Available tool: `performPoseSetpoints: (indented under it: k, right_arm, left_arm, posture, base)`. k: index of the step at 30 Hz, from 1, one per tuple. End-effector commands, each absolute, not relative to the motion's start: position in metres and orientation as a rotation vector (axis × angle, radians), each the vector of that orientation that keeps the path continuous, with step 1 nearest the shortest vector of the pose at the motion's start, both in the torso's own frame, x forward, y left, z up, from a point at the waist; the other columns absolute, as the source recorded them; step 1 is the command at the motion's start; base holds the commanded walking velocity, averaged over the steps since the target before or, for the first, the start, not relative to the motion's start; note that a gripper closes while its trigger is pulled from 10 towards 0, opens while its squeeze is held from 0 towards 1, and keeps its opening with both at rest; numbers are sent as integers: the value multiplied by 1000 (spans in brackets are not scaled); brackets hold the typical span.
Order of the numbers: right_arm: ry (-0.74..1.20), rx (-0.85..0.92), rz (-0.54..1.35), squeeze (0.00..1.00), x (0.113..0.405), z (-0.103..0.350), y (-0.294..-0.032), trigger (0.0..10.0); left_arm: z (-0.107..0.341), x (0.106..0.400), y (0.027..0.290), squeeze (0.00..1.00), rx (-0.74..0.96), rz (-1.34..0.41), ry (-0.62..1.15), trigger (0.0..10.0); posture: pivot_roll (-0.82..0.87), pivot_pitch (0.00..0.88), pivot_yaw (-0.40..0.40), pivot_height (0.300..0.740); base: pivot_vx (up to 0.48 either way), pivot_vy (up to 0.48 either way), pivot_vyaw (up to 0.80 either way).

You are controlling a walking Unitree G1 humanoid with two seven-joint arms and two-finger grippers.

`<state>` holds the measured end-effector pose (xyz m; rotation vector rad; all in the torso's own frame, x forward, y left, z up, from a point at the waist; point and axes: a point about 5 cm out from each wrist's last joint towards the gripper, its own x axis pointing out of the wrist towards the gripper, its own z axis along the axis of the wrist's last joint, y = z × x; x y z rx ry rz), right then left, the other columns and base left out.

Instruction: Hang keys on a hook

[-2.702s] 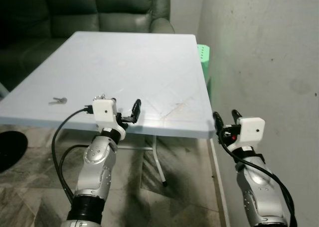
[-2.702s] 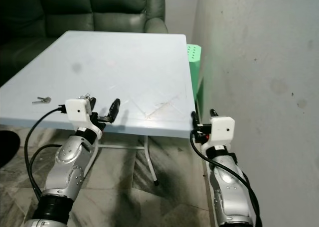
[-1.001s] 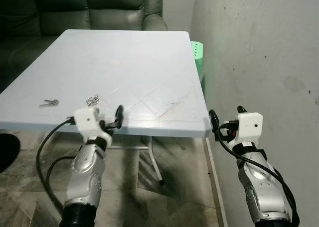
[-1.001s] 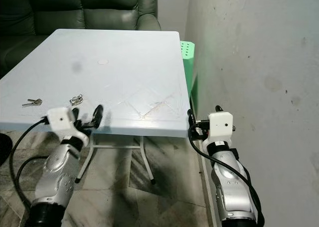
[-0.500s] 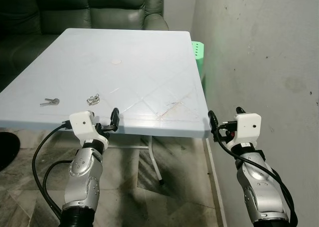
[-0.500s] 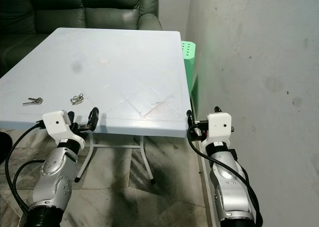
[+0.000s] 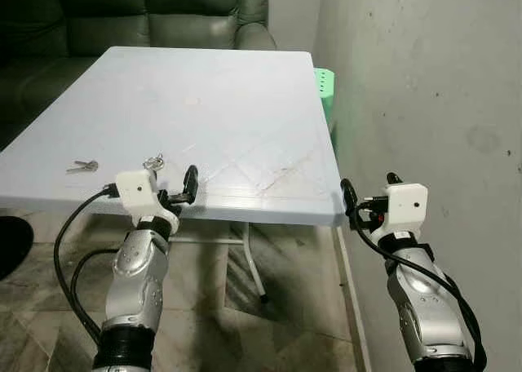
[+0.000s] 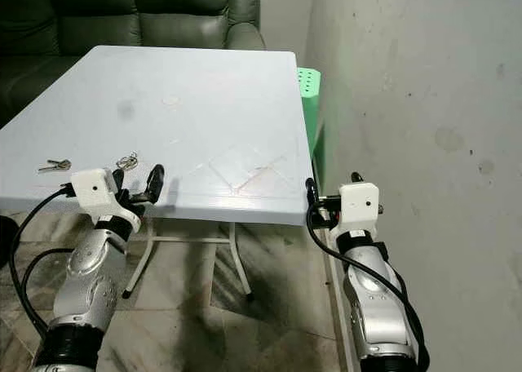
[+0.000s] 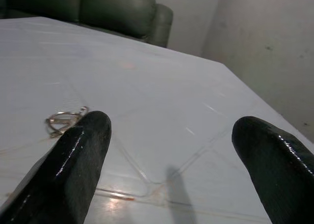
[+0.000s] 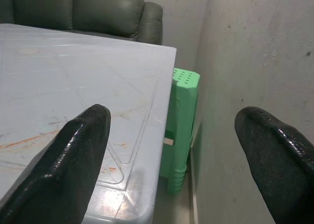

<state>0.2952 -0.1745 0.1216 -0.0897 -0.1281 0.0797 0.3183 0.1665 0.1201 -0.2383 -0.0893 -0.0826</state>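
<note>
The keys (image 7: 152,161), a small bunch on a metal ring, lie flat on the tabletop (image 7: 220,103) close to its near edge, toward the near left corner. The left wrist view shows the ring (image 9: 63,120) resting on the white surface just beyond the tip of 1 black finger (image 9: 73,160), apart from it. A 2nd, smaller set of keys (image 7: 82,166) lies further left along the same near edge, well apart from the first bunch and closer to the left edge of the tabletop.

The left gripper (image 7: 175,194) is raised at the near edge of the tabletop, just in front of the ringed keys and slightly to their right, a little above the table's surface. Its 2 fingers stand wide apart with nothing between them; the left wrist view looks between them across the bare tabletop toward the far edge.

The right gripper (image 8: 330,194) is held up beside the near right corner of the tabletop, in the gap between the table and the grey wall (image 7: 440,86). Its fingers are also spread wide and hold nothing; 1 of them (image 10: 73,150) lines up over the tabletop's right edge.

A green plastic stool (image 10: 180,126) stands against the right edge of the table, next to the wall. A dark green sofa (image 7: 155,13) sits beyond the far edge of the tabletop. The floor (image 7: 285,307) under the table is tiled.
</note>
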Motion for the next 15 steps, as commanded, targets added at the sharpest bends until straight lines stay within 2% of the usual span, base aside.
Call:
performPoseSetpoints:
  k: [1, 7, 15]
  right_arm:
    - [-146, -88, 72, 0, 296, 126, -175, 10000]
    - [-140, -92, 64, 0, 295, 124, -178, 10000]
    - [-138, -90, 69, 0, 295, 125, -177, 10000]
  left_arm:
    - [120, 320, 164, 0, -228, -95, -78, 10000]
    - [119, 320, 164, 0, -229, -97, -71, 10000]
    - [117, 321, 164, 0, -228, -85, -62, 10000]
  posture:
    - [-48, 27, -11, 732]
    - [-48, 33, -12, 732]
    - [-44, 31, -19, 732]
  base:
    - [0, 0, 0]
    - [0, 0, 0]
    - [0, 269, 0]
